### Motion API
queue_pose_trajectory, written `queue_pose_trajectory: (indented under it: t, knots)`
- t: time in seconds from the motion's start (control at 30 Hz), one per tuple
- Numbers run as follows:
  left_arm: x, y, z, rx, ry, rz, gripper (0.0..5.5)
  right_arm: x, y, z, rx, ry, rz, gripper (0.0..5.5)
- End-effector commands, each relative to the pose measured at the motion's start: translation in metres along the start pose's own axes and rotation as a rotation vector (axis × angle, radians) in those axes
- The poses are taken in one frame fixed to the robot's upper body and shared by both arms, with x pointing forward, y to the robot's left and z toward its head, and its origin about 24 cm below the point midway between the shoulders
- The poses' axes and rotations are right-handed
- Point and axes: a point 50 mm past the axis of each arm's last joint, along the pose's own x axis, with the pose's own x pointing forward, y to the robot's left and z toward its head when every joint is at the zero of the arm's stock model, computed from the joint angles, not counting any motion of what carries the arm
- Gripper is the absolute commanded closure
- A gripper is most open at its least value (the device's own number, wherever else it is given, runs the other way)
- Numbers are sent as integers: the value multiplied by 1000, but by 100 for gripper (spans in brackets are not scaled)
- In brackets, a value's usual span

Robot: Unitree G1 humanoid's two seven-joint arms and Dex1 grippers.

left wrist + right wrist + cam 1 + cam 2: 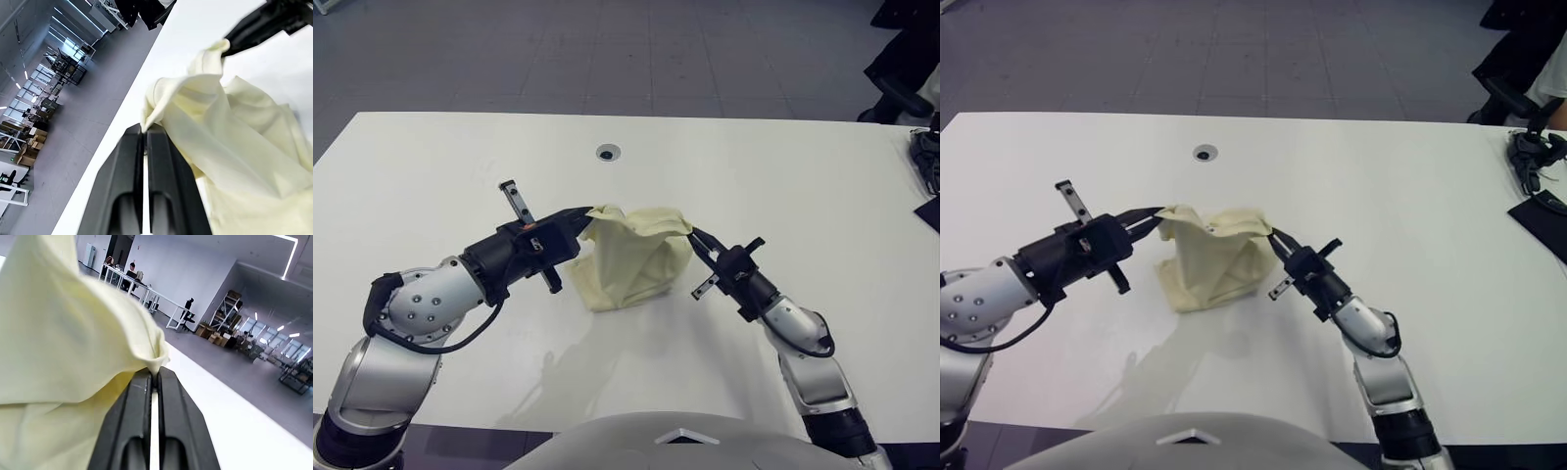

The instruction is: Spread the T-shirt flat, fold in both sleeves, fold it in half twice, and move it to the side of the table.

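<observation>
A pale yellow T-shirt (631,257) hangs bunched near the middle of the white table (450,176), its lower folds resting on the surface. My left gripper (584,212) is shut on the shirt's upper left edge, and the cloth (230,142) drapes away from its black fingers (129,171). My right gripper (693,233) is shut on the upper right edge; in the right wrist view the fabric (63,347) is pinched between its fingers (171,416). The stretch of cloth between the two grippers is lifted off the table.
A small round grommet hole (607,152) sits in the table behind the shirt. Dark cables and gear (1533,157) lie at the table's far right edge. Bare white tabletop surrounds the shirt on all sides.
</observation>
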Motion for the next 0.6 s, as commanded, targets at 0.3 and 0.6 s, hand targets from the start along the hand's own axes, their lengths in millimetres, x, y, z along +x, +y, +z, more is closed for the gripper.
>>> queue_pose_trajectory:
  t: [0.3,0.6]
  knots:
    - [2,61,-1,137,40,154,550,39,-86,54,-110,-141,-54,549]
    - [28,128,7,249,16,193,550,48,-144,96,-81,-146,-127,549]
